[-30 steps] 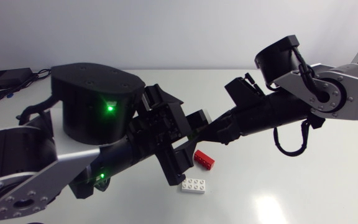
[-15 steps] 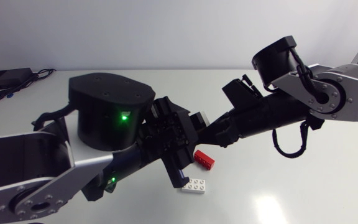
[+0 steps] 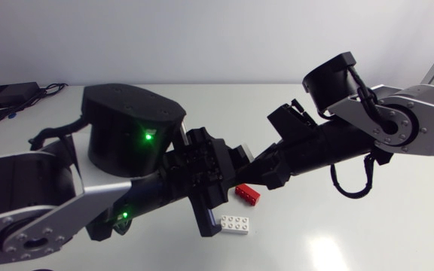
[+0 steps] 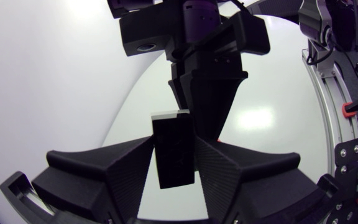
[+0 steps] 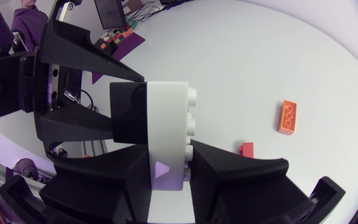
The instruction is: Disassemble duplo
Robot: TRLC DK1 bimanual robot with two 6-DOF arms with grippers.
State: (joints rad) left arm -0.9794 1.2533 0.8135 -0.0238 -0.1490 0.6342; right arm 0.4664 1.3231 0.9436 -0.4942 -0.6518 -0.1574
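While our left end effector (image 4: 173, 149) clamps the black brick (image 4: 174, 168), our right end effector (image 5: 169, 163) clamps the white brick (image 5: 166, 115) joined to it.

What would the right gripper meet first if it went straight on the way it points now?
Probably the table top; the left gripper is off to the side and holds the black brick joined to the white brick in the right gripper.
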